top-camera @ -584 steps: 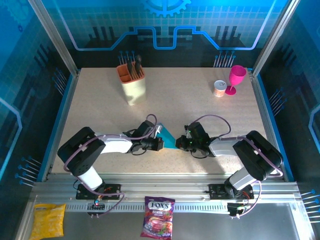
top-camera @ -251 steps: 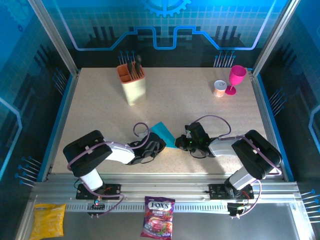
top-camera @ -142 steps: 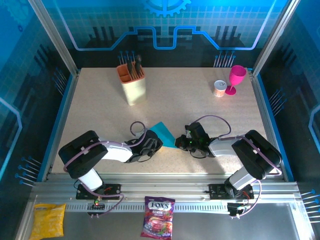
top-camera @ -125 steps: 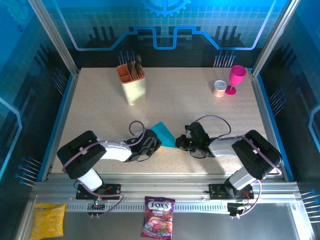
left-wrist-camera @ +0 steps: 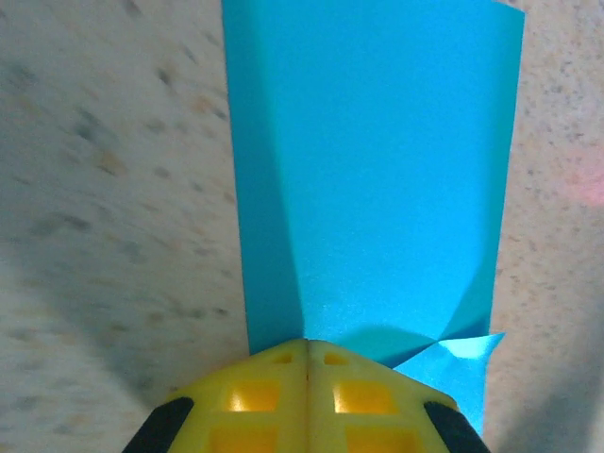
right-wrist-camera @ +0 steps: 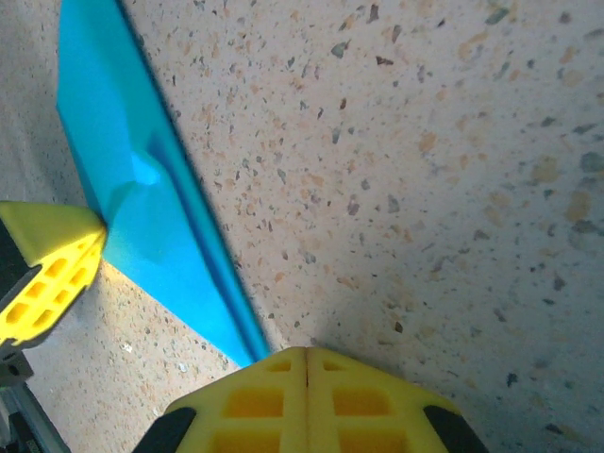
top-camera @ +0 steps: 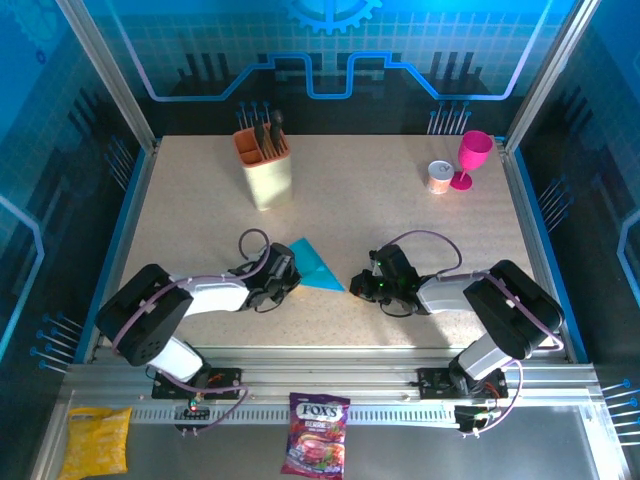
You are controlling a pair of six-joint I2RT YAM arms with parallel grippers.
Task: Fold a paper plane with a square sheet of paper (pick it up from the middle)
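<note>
Folded blue paper (top-camera: 314,265) lies on tabletop (top-camera: 400,200). Left jaws fully closed, tips touching paper's edge, pinch unclear. Right jaws fully closed, on paper's pointed corner.

Blue glow — soft shadows (close-ups blurry)

The left arm (top-camera: 215,292) and right arm (top-camera: 450,292) lie low, forearms reaching inward toward each other. The left claw (top-camera: 284,272) has its yellow jaws pressed together. The right claw (top-camera: 360,286) is closed too.
</note>
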